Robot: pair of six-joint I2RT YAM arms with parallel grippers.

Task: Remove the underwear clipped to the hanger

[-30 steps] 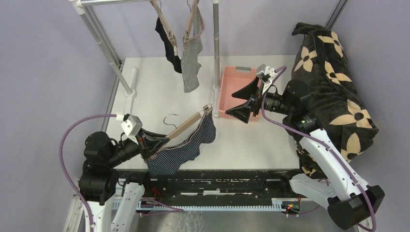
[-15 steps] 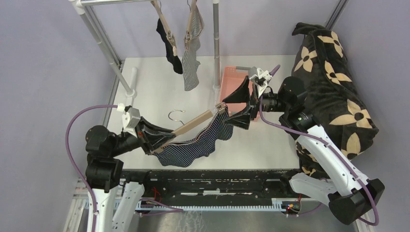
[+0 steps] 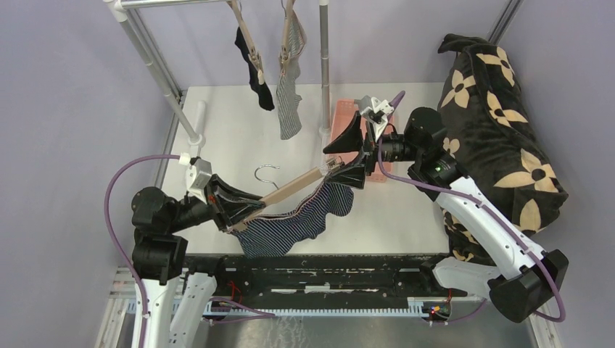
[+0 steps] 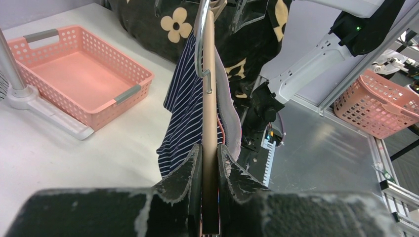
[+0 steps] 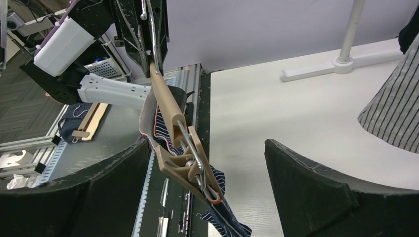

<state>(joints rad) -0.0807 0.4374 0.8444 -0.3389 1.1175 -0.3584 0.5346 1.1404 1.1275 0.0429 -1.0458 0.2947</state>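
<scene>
1. The wooden hanger is held out across the lower middle of the top view. Its near end is pinched tight between the closed jaws of the left gripper.
2. The navy striped briefs are seen dangling beneath the bar, fastened at the far end at least. In the left wrist view the cloth falls to the left of the wood.
3. The right gripper is spread wide and nothing is held in it. In the right wrist view the spring clip is framed between its fingers and touched by neither.
4. For a clean release, the clip's tail ends should be squeezed squarely, not the cloth, while the bar is steadied from the other end. A skewed pinch would likely slip off.
5. Once the clip is opened, the briefs are best drawn downward, clear of the bar.
6. The black briefs and the grey-striped briefs are seen hanging from the rail at the upper middle, not yet dealt with.
7. No brand, label or legible writing can be made out in any view.
</scene>
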